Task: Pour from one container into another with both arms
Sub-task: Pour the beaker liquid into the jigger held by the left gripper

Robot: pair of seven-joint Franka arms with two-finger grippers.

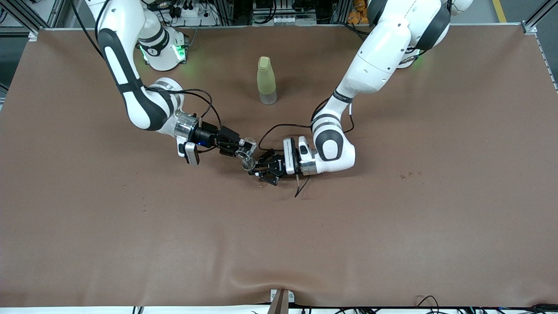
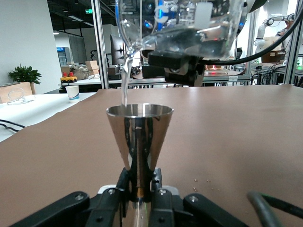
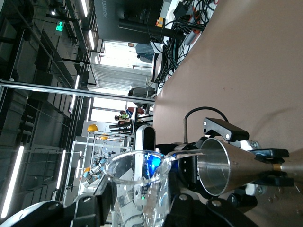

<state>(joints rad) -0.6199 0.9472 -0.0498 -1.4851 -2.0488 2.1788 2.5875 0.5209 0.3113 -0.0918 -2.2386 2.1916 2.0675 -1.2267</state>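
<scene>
Our right gripper [image 1: 237, 147] clamps the tipped tiny clear glass cup [image 1: 247, 146], its liquid streaming into the silvery hourglass-shaped metal measuring cup [image 2: 138, 137], which our left gripper [image 1: 260, 169] pinches at its waist.

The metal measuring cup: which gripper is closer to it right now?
Left. The left gripper holds the metal measuring cup at its waist. The right gripper is just above it, tipping the glass cup over its rim.

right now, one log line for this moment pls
phase: pouring | right gripper: shut on glass cup, tilted over metal cup | left gripper: shut on metal cup waist, upright | stream entering rim | bottle: untouched
</scene>
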